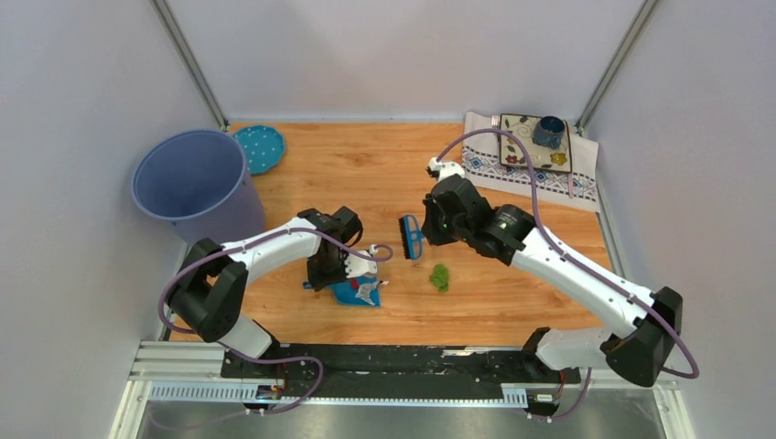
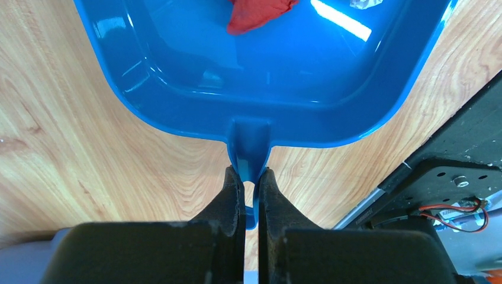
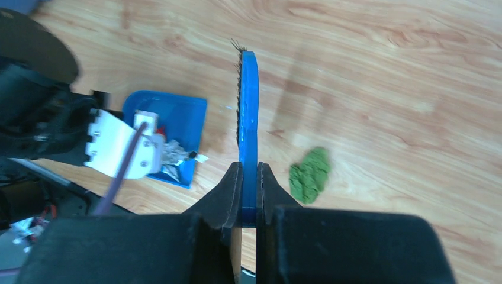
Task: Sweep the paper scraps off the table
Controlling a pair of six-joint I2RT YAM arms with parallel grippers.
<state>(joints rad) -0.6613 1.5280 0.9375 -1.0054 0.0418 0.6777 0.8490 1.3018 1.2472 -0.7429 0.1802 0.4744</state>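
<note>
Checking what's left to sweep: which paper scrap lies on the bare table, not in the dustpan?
The green scrap; the red scrap and whitish scrap lie inside the blue dustpan.

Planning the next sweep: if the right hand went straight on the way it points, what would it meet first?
Probably bare table past the blue brush the right hand grips; green paper scrap and blue dustpan sit off to either side. Depth unclear.

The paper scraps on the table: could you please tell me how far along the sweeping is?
Done: a red scrap and a white-grey scrap lie in the dustpan. In hand: the left pincer grips the dustpan by its handle, and the right pincer grips the brush. Left: one green scrap on the table, outside the dustpan.
</note>
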